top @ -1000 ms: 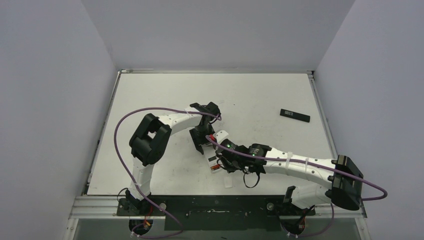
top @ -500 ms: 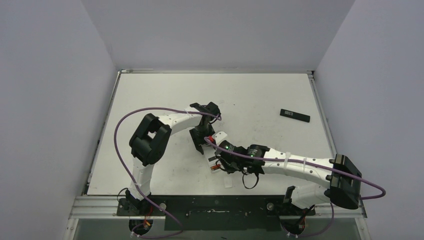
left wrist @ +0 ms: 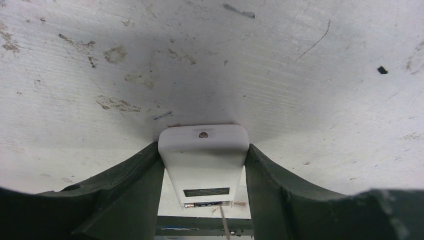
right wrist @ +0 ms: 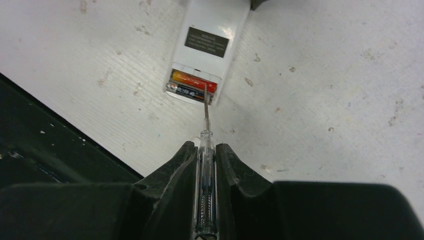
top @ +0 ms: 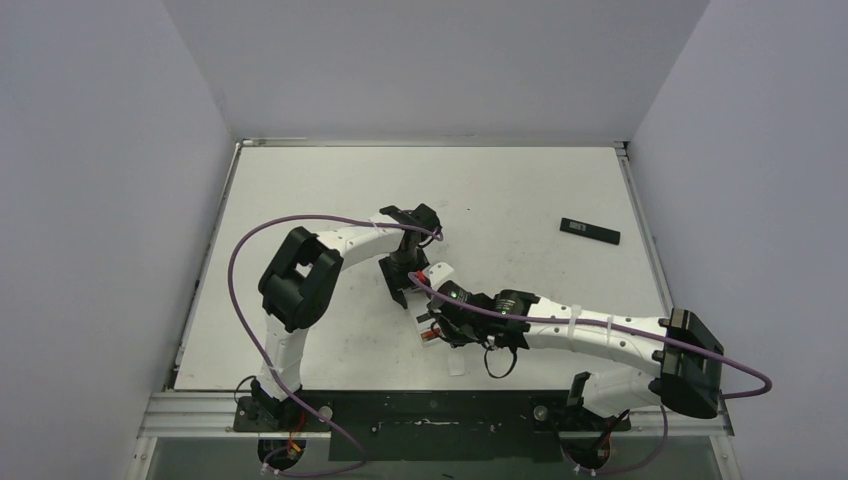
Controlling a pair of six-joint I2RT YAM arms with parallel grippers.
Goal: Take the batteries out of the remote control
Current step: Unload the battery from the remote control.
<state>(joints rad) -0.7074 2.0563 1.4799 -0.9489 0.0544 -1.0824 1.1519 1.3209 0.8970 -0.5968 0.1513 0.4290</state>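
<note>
- Remote control (right wrist: pixel 210 47) flat on bench (right wrist: pixel 325 75), back face up, cover off, cell bay open toward the near edge.
- Clamped across its width by left gripper (left wrist: pixel 202 152), fingers (left wrist: pixel 125 192) tight on both long sides; likely a brace against sliding under prying.
- Right gripper (right wrist: pixel 205 150) closed on clear-handled screwdriver (right wrist: pixel 206 112), tool in line with the fingers for a straight, levering reach.
- Blade tip at the bay's right end, touching or just beside the reddish-brown battery (right wrist: pixel 192 80); exact contact unclear.
- Dark battery (right wrist: pixel 189 91) alongside it, nearer the remote's end; both seated in the bay.
- Judged step: prying the first cell up from its end.
</note>
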